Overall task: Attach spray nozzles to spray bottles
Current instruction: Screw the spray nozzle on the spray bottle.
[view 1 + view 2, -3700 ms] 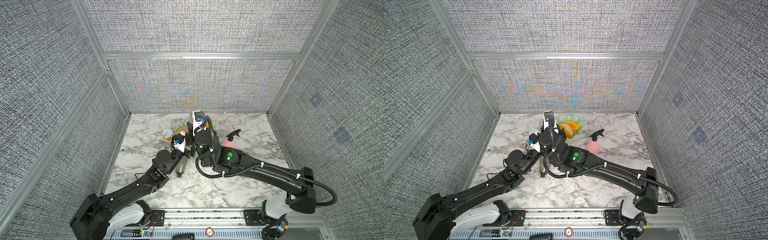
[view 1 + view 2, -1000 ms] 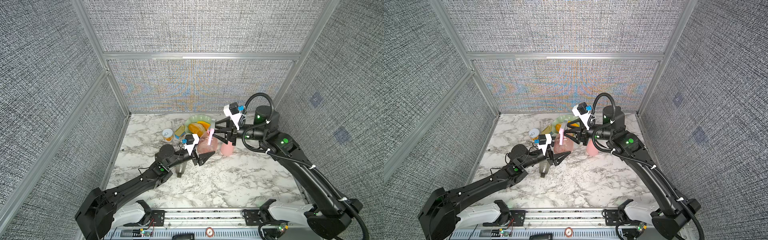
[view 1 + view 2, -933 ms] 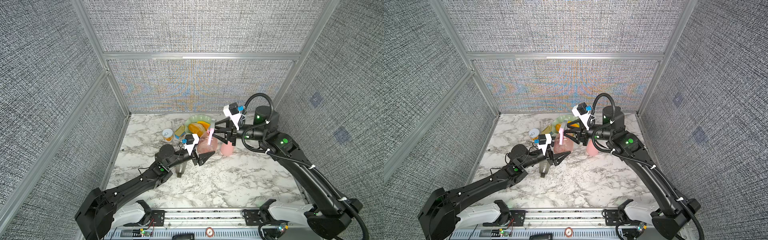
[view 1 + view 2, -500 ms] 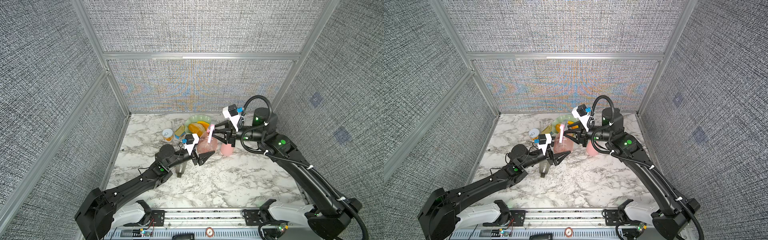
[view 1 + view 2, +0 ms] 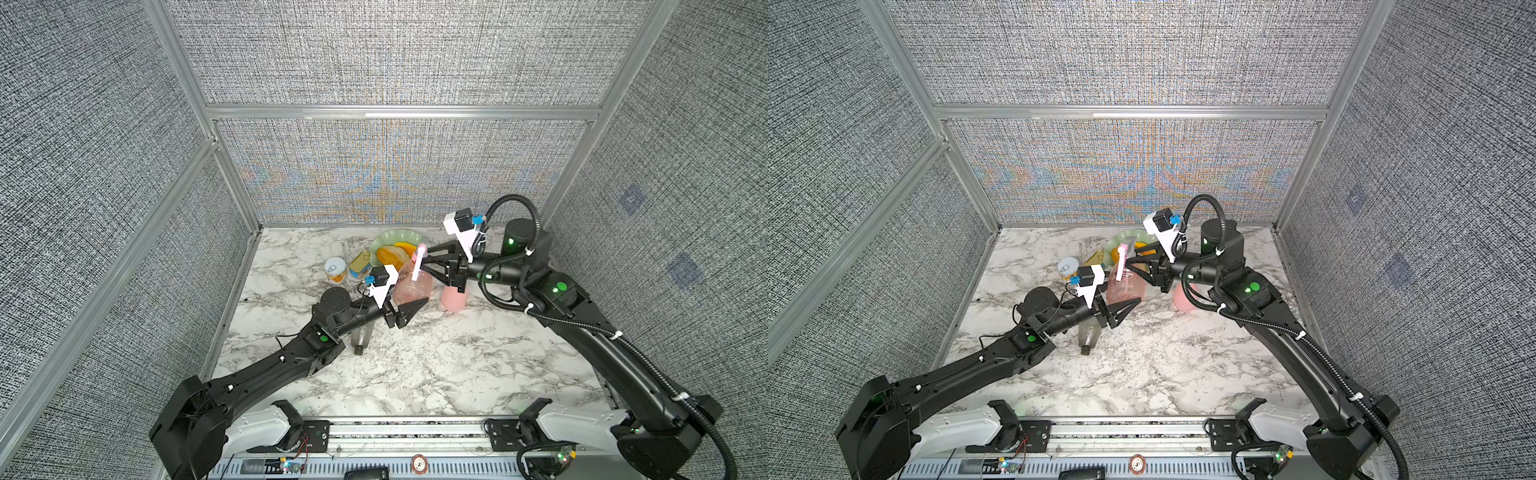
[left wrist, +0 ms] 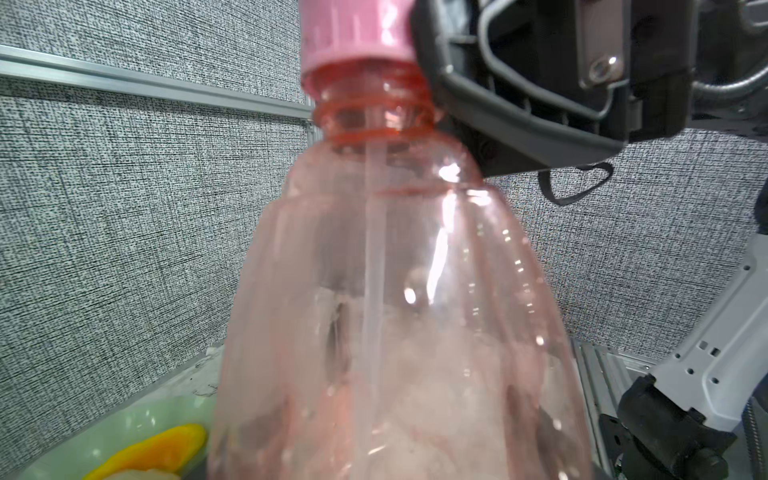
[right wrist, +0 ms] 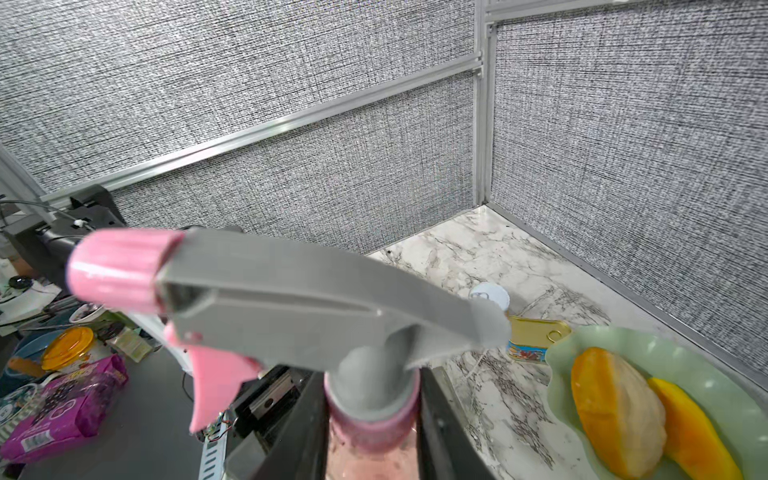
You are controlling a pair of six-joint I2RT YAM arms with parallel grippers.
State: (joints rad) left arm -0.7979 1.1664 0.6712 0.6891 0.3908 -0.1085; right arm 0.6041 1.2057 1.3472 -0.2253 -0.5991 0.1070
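Pink translucent bottle (image 5: 406,286) in left hand (image 5: 415,296); right hand (image 5: 428,259) pinches nozzle (image 7: 316,307) collar.

The clear pink spray bottle (image 6: 386,311) is glossy, translucent plastic. The spray nozzle (image 7: 316,307) is matt grey plastic with a shinier pink tip and collar. The tabletop (image 5: 415,374) looks like smooth, polished marble. The walls (image 5: 395,62) are coarse woven cloth set in brushed-metal framing (image 5: 395,112).

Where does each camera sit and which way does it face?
Top views: high up front, looking down on the marble table; both arms show.
Left wrist: faces the clear pink translucent bottle; right fingers show.
Right wrist: looks over the grey-and-pink trigger nozzle; same fingers show.
Both wrist views share the nozzle's pink collar.
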